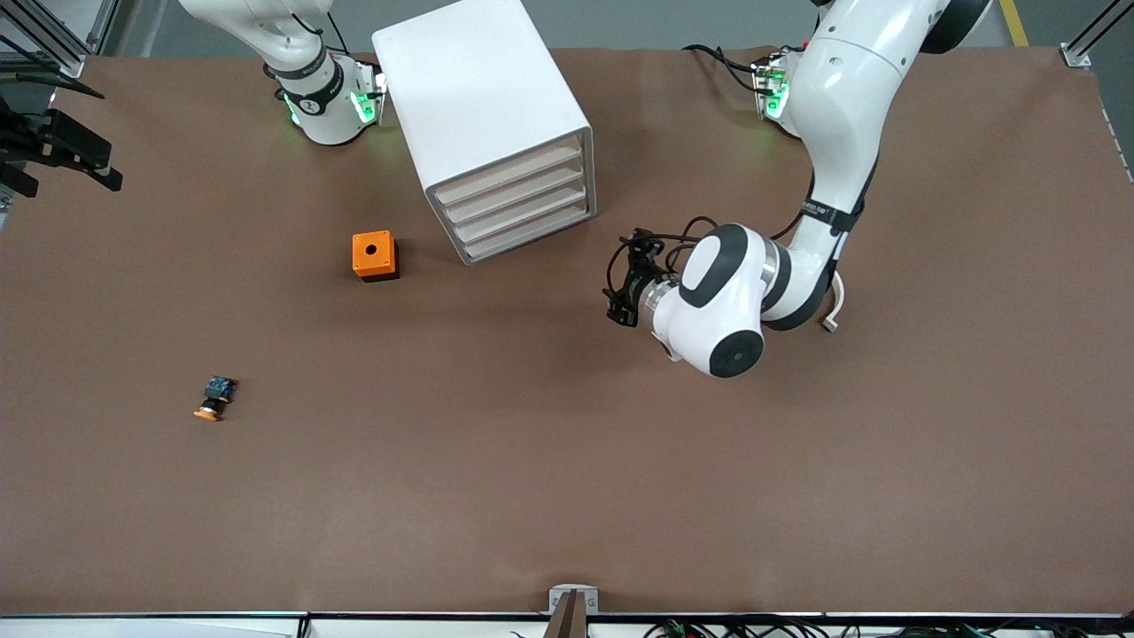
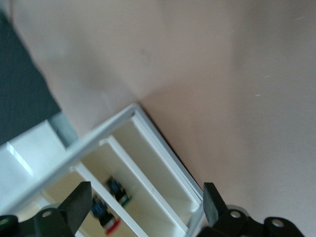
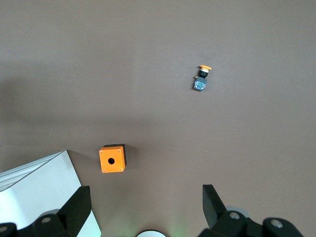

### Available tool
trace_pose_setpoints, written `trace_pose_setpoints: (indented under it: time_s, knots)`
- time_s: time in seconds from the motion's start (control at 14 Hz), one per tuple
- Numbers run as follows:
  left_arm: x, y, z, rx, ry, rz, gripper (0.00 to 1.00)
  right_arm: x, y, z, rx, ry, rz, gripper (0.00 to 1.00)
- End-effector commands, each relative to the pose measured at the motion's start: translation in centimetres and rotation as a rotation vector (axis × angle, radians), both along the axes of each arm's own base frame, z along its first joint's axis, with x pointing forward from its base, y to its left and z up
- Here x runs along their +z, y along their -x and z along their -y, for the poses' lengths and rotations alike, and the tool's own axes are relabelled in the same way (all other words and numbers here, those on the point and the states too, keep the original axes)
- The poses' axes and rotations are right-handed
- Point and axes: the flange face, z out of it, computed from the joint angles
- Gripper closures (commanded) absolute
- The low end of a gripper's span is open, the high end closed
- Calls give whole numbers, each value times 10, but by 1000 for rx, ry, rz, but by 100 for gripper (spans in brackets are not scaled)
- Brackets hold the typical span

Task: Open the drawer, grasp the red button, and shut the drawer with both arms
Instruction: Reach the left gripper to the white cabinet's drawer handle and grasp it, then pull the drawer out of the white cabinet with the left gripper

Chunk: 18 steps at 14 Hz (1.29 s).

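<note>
I am watching the white cabinet (image 1: 483,115) sitting toward the robots' bases on the brown surface (image 1: 567,496), its four off-white compartments facing the left arm's end and angled toward the front camera. In the front view nothing is sticking out of them. The left arm (image 1: 828,133) is reaching down from its base and folding back, and the left end effector (image 1: 620,288) is hovering just in front of the compartments, near the lowest one, touching nothing. Its fingers (image 2: 79,202) are standing spread wide in the left wrist view, released. Between them I am seeing into the cabinet's white shelves: the button (image 2: 106,217) with its red cap is lying in one compartment, just beside a second small button with a green cap (image 2: 118,192); I cannot tell which one this is. The right arm (image 1: 292,53) is waiting up near its base; the right end effector (image 3: 143,207) is showing at the left edge of the front view and in its own wrist view, fingers wide apart and empty, hanging over the cabinet's corner. Below it the orange cube with a hole (image 1: 375,255) is standing just beside the cabinet, toward the right arm's end. The orange-capped button (image 1: 214,397) is lying well apart from the cube, nearer to the front camera and farther toward the right arm's end.
</note>
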Motion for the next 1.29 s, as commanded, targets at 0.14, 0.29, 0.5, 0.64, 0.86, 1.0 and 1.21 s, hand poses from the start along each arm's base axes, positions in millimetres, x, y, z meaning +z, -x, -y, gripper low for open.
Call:
trace_pose_setpoints:
  time_s: [0.14,0.29,0.5,0.64,0.86,1.0,1.21]
  knots:
    - [-22,22,36,113,-49,-241,1,3,10,-1,-2,-7,11,0]
    - [-31,31,45,146,-52,-343,4,3,10,-1,-1,-7,11,0]
    - [-44,48,60,150,-59,-424,24,3,10,-2,1,-7,10,0]
    - [-51,60,65,128,-55,-484,34,2,9,-1,-2,-7,8,0]
    - [-58,82,75,82,-79,-529,39,1,9,-4,-8,-7,4,0]
    - [-70,96,84,63,-100,-552,39,1,10,-5,-7,-7,-1,0]
    - [-80,114,95,51,-135,-584,39,4,10,-2,-12,-5,8,0]
